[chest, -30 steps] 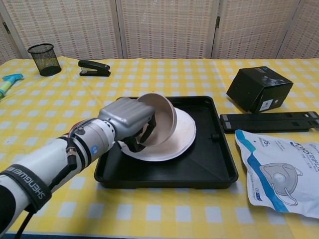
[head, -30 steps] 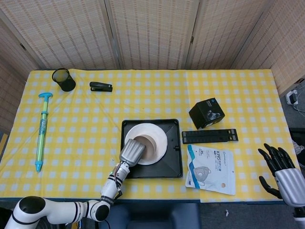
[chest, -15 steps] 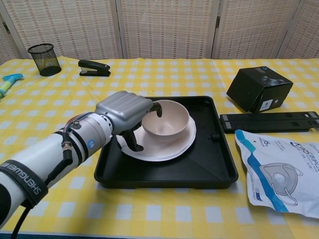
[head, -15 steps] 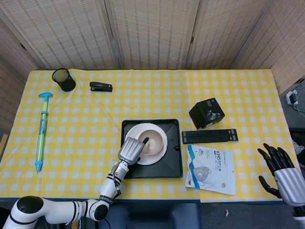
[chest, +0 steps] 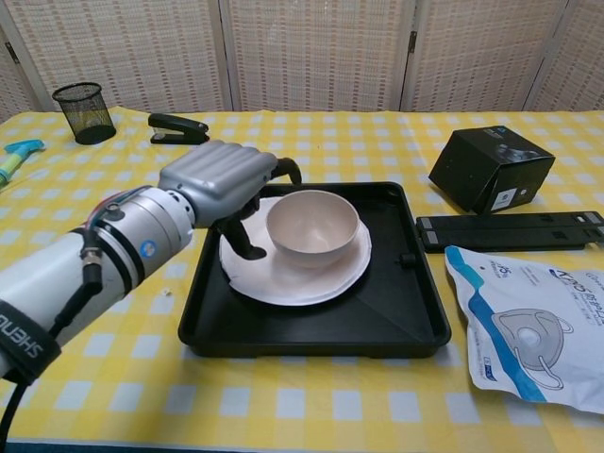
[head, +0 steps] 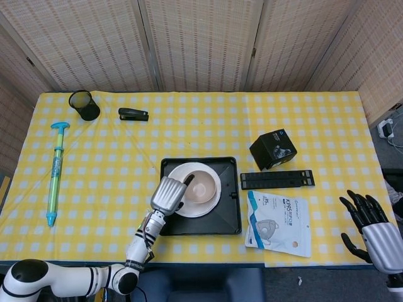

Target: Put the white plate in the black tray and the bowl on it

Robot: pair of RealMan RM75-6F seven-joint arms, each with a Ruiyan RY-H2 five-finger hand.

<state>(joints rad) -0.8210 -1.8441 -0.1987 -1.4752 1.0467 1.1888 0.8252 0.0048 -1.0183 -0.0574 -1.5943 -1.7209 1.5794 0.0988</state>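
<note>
The beige bowl (head: pixel 200 188) (chest: pixel 312 225) stands upright on the white plate (head: pixel 204 207) (chest: pixel 293 278), which lies in the black tray (head: pixel 230 214) (chest: pixel 377 311). My left hand (head: pixel 168 194) (chest: pixel 222 179) hovers just left of the bowl over the tray's left side. Its fingers are loosely curved and apart from the rim, and it holds nothing. At the table's near right corner my right hand (head: pixel 371 229) has its fingers spread and is empty; only the head view shows it.
Right of the tray lie a black box (head: pixel 273 148) (chest: pixel 491 168), a flat black stand (head: pixel 277 179) (chest: pixel 510 229) and a mask packet (head: pixel 279 221) (chest: pixel 528 321). A stapler (head: pixel 133 114), a mesh cup (head: pixel 84 104) and a green pump toy (head: pixel 55 173) sit at the far left.
The left hand tipped the bowl upright onto the plate, let go of it and drew back to the left. The right hand stayed put.
</note>
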